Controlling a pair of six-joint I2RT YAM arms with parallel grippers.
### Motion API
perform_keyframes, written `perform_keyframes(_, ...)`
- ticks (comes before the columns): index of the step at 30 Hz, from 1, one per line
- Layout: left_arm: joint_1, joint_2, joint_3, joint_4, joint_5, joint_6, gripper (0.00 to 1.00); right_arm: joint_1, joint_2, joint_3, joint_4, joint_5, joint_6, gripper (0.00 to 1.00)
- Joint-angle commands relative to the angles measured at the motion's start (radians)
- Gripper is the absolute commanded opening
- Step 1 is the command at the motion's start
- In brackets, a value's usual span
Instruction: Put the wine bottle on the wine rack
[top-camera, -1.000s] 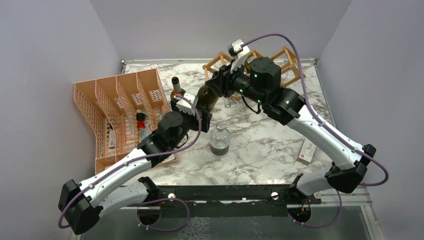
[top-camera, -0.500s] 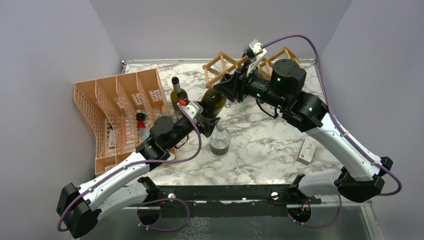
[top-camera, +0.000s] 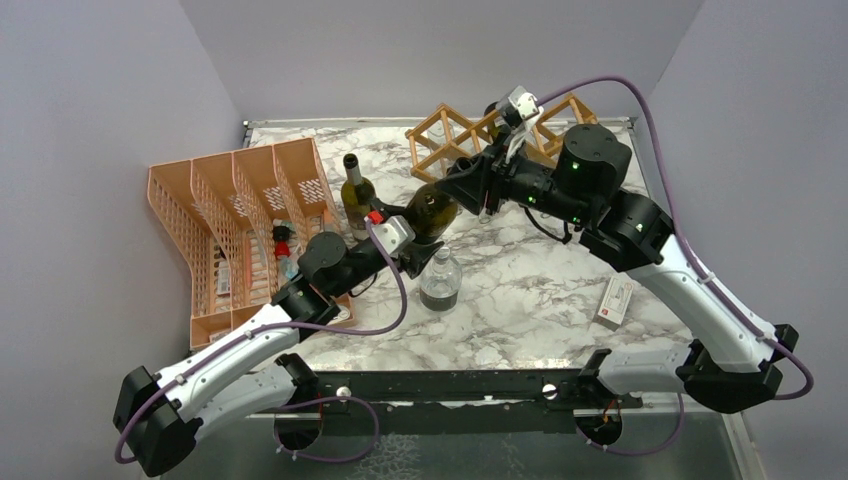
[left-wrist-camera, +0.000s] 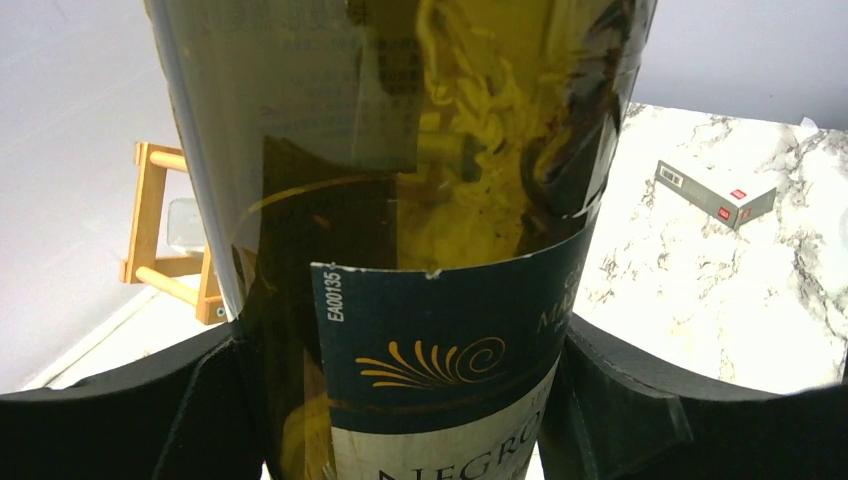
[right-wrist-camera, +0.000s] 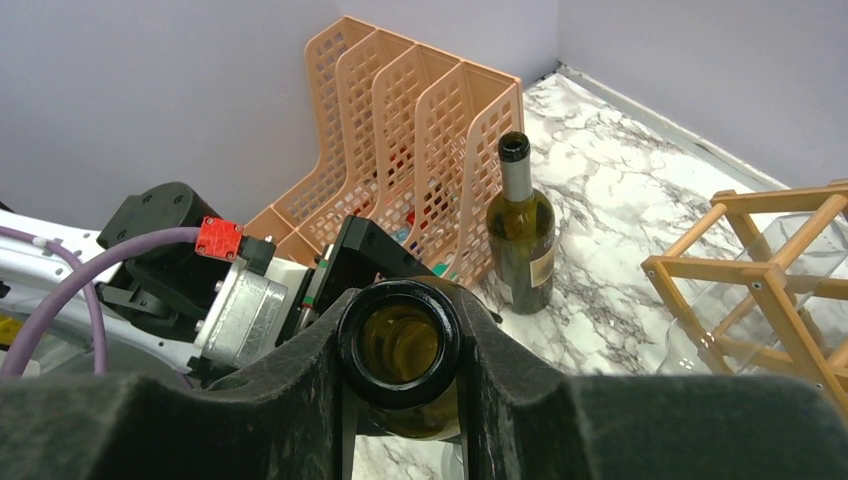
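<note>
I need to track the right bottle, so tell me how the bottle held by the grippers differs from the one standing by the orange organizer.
Pose: the held bottle is tilted in the air, neck up, while the standing bottle is upright on the table.
Grip: the held bottle is clamped by the left gripper at its body and the right gripper at its neck. The standing bottle is untouched.
Shared: both are olive-green glass.

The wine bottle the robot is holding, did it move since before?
Yes. The wine bottle shifted a little right and tipped flatter, with the left gripper on its body and the right gripper on its neck. The right arm swung right. The wine rack, the standing wine bottle, the small clear bottle and the orange organizer stayed put.
</note>
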Motion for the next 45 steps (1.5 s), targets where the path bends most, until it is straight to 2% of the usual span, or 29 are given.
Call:
perform_keyframes(1,0.014,0.009,0.069,0.035,-0.009,0.069,0.0,0.012,-0.081,0.013,-0.012,-0.066,0.06,0.17)
perform_keyframes(3,0.014,0.025,0.104,0.046,-0.009,0.087,0.0,0.012,-0.105,-0.001,-0.032,-0.046,0.056,0.33)
perform_keyframes(5,0.014,0.053,0.144,0.053,0.025,0.131,0.0,0.012,-0.132,-0.022,-0.05,-0.022,0.043,0.54)
perform_keyframes(7,0.013,0.082,0.18,0.053,0.058,0.202,0.0,0.012,-0.167,-0.044,-0.071,-0.003,0.029,0.63)
perform_keyframes(10,0.014,0.123,0.225,0.054,0.063,0.334,0.0,0.011,-0.214,-0.061,-0.105,0.017,0.021,0.7)
perform_keyframes(13,0.014,0.165,0.256,0.058,0.054,0.488,0.0,0.012,-0.258,-0.063,-0.129,0.047,0.023,0.73)
perform_keyframes(21,0.014,0.282,0.403,0.07,0.066,0.79,0.0,0.012,-0.327,-0.034,-0.172,0.263,0.013,0.75)
perform_keyframes(26,0.014,0.32,0.432,0.062,0.1,1.01,0.0,0.012,-0.309,0.018,-0.234,0.315,-0.025,0.76)
perform_keyframes(30,0.014,0.328,0.45,0.052,0.154,1.121,0.0,0.012,-0.281,0.015,-0.268,0.362,-0.066,0.77)
perform_keyframes(33,0.014,0.327,0.455,0.036,0.212,1.201,0.0,0.012,-0.245,0.0,-0.323,0.349,-0.083,0.77)
perform_keyframes(37,0.014,0.322,0.456,0.005,0.262,1.308,0.0,0.011,-0.229,-0.063,-0.41,0.257,-0.07,0.78)
perform_keyframes(45,0.014,0.34,0.476,-0.052,0.275,1.43,0.0,0.012,-0.233,-0.164,-0.46,0.237,0.0,0.75)
